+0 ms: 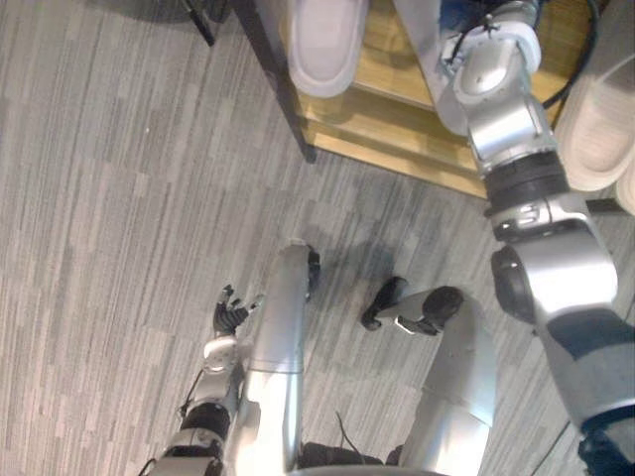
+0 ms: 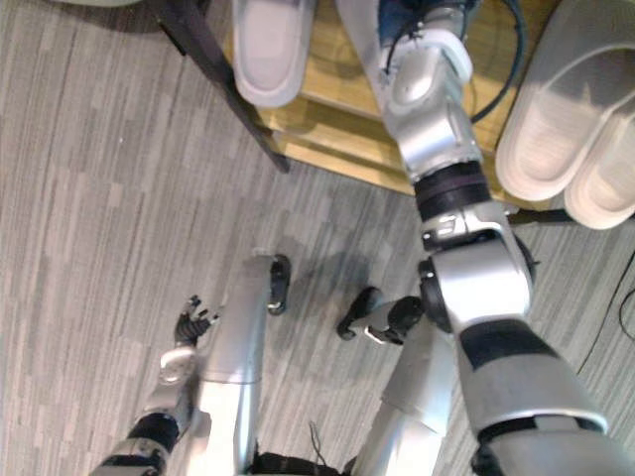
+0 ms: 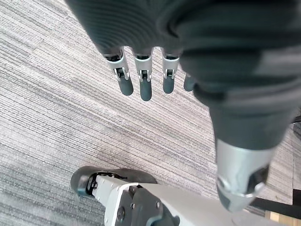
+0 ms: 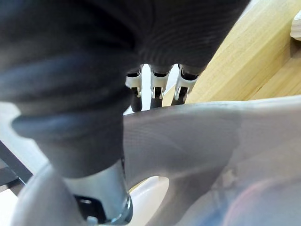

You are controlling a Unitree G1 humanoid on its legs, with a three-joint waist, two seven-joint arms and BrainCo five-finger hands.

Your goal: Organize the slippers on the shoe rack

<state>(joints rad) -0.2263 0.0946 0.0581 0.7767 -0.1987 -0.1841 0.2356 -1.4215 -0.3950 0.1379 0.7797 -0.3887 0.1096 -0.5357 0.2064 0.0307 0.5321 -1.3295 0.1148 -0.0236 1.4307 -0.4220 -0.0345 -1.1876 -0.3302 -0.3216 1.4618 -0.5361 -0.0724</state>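
Observation:
The shoe rack's wooden shelf [image 1: 397,129] with its dark frame stands at the top of the eye views. A pale grey slipper [image 1: 322,45] rests on it, heel toward me. My right arm reaches over the shelf, and my right hand [image 4: 155,89] is nearly open at a second grey slipper [image 4: 197,136]. That slipper shows as a grey strip [image 2: 357,30] beside the forearm. My left hand [image 1: 230,312] hangs open, low over the carpet, holding nothing; its fingers [image 3: 141,80] are straight.
A pair of beige slippers [image 2: 556,119] lies at the right by the rack. A dark frame post [image 1: 273,69] runs down the rack's left edge. Grey striped carpet [image 1: 119,198] covers the floor on the left.

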